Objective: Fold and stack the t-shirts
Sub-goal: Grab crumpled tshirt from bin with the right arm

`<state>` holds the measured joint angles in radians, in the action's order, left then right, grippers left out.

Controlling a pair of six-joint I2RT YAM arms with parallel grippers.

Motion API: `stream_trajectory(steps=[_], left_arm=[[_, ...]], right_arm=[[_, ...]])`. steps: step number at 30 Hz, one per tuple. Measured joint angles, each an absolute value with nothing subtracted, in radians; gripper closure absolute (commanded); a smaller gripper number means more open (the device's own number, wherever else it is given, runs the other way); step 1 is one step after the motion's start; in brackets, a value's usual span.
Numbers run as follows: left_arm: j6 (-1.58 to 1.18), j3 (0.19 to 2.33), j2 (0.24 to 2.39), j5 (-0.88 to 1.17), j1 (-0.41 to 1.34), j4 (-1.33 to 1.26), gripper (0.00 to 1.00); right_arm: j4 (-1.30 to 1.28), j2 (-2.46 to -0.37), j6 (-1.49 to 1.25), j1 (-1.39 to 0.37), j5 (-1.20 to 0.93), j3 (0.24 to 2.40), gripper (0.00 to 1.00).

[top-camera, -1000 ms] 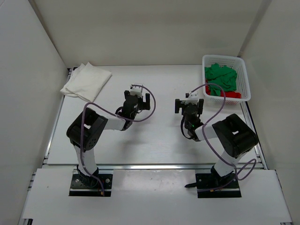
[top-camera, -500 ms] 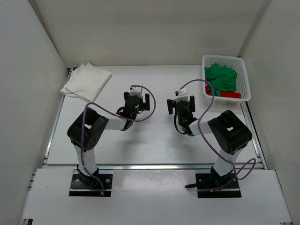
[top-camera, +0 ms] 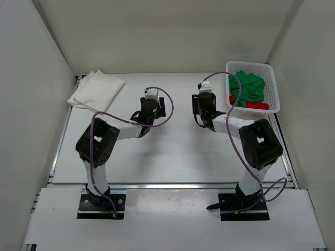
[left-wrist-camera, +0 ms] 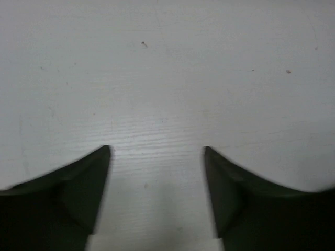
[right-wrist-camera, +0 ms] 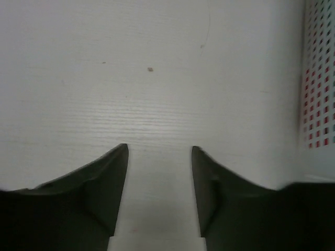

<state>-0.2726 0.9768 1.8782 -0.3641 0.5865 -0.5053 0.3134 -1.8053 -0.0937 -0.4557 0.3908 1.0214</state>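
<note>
Currently the white t-shirt lies folded at the tabletop's far-left corner. The green t-shirt sits crumpled in the basket at far right, over the red t-shirt, which is mostly hidden and perhaps bunched beneath. The left end effector hovers over bare tabletop, fingers wide apart and empty. The right end effector, near the basket, is parted slightly less and holds nothing.

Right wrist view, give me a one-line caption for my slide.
Open right gripper hovers above the white table, lattice basket at the frame's right edge.
</note>
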Motion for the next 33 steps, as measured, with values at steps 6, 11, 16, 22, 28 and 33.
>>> stream_trajectory(steps=[6,11,16,22,28,33], left_arm=[[-0.324,1.104,1.846,-0.314,0.619,-0.325,0.84],[-0.360,1.036,1.685,-0.298,0.714,-0.272,0.88],[-0.409,0.894,1.533,-0.230,0.720,-0.290,0.74],[-0.445,0.765,1.525,-0.113,0.682,-0.302,0.67],[-0.443,0.758,1.532,-0.053,0.698,-0.316,0.64],[-0.443,0.744,1.532,-0.036,0.710,-0.332,0.64]], right_arm=[[0.101,-1.679,-0.146,-0.376,0.311,1.150,0.90],[-0.052,-1.692,-0.195,-0.147,0.242,1.446,0.97],[-0.123,-1.766,-0.216,0.041,0.229,1.582,0.49],[-0.261,-2.011,-0.211,0.138,0.180,1.780,0.52],[-0.361,-2.176,-0.218,0.159,0.109,1.901,0.49],[-0.381,-2.243,-0.245,0.186,0.053,1.984,0.53]])
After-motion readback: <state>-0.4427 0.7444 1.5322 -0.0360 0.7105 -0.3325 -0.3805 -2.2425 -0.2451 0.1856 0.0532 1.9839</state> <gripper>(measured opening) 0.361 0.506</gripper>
